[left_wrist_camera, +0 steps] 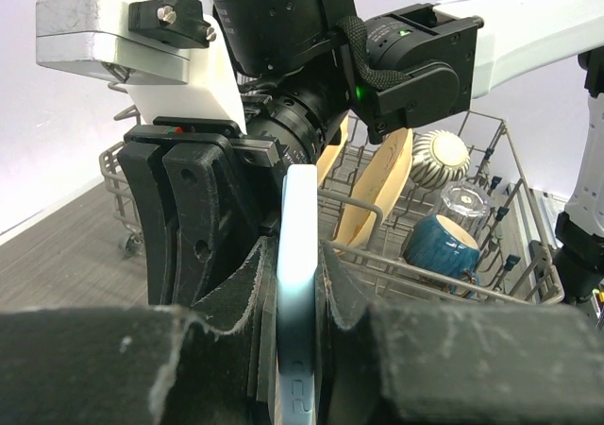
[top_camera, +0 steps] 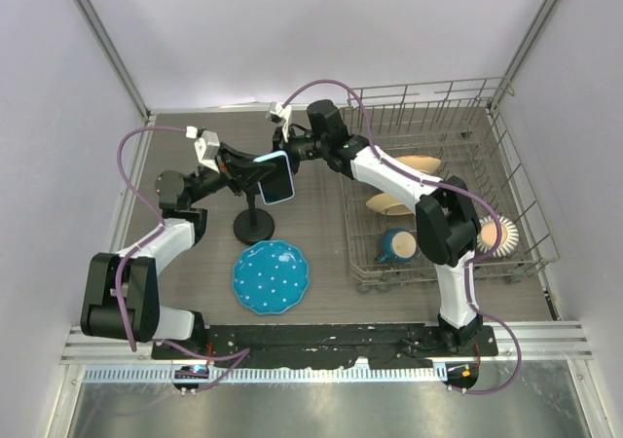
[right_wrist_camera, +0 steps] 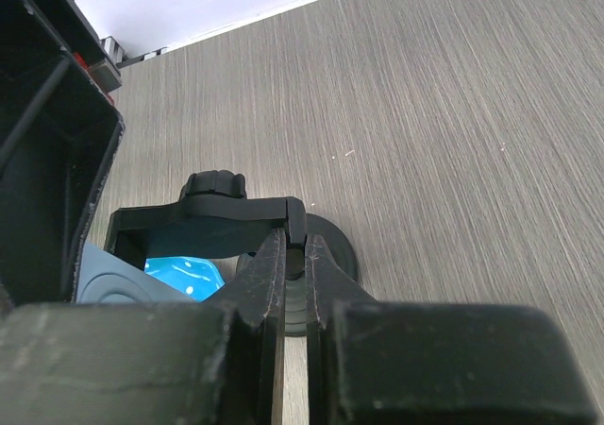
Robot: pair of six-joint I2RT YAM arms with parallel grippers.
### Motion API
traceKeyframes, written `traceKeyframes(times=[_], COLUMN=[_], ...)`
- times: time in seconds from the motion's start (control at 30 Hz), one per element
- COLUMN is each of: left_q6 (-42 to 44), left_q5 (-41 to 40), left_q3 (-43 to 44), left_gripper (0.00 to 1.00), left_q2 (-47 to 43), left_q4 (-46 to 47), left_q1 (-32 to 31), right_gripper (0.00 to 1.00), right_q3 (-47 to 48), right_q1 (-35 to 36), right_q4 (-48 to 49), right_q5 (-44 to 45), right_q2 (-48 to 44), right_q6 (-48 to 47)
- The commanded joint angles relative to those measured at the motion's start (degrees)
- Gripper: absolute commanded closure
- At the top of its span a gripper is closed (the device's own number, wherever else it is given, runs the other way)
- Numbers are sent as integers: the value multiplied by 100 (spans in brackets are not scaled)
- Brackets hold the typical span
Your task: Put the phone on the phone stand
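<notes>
The left fingers point(left_wrist_camera: 123, 368) clamped the phone point(top_camera: 277, 178) edge-on in the air over the stand point(top_camera: 254, 227) on the table point(top_camera: 331, 300), its lower end cut off in the wrist view, while the right fingers point(right_wrist_camera: 415, 359), nearly together, seemed pinched on the cradle point(right_wrist_camera: 203, 219), the contact partly hidden.

From above, the cradle of the stand point(top_camera: 254, 228) is hidden behind the phone point(top_camera: 277, 178) and the fingers gathered at it. In the left wrist view the phone is seen edge-on only, its lower end is cut off by the bottom edge, and the left fingers point(left_wrist_camera: 142, 368) are blurred in the foreground. In the right wrist view the stand's base is half covered by the right fingers point(right_wrist_camera: 425, 359) and the plate point(right_wrist_camera: 184, 272) is reduced to a sliver. What lies in the narrow gap between those fingers cannot be made out.
</notes>
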Motion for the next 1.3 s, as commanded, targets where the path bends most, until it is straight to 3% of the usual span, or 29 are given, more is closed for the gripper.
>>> traceKeyframes(times=[0.0,0.47,0.6,0.7,0.77,0.8,0.87,0.97,1.0,1.03,1.13,1.27], left_q6=[401,-794,-681,18,635,1299,1944,2983,3133,3552,3758,3477], left_q5=[-386,-43,-157,-489,-841,-1243,-1911,-4089,-4599,-5936,-7805,-8619], left_q3=[297,526,465,307,167,140,78,113,122,148,201,-80], left_gripper=[100,100,100,100,100,100,100,100,100,100,100,100], left_q2=[93,752,657,385,-116,-300,-898,-1513,-1602,-1664,-1735,-1753], left_q4=[332,1563,1528,801,-331,-779,-2080,-3488,-3882,-4104,-4308,-4141], left_q1=[163,584,585,585,585,585,480,-99,-266,-712,-1347,-1358], right_gripper=[99,99,99,99,99,99,99,99,99,99,99,99], right_q3=[240,319,162,-101,-304,-557,-787,-1034,-1043,-1017,-850,-561], right_q1=[96,8,-1,8,69,105,314,754,1077,1176,1449,1616], right_q4=[222,55,396,862,1212,1319,1574,1672,1681,1689,1523,1356], right_q5=[-677,-889,-337,654,1270,2108,2895,5256,6577,7025,8431,9006], right_q2=[-100,6,-64,-187,-301,-363,-565,-680,-671,-619,-496,-338], right_q6=[279,24,251,761,954,1121,1236,1211,1254,1350,1657,1808])
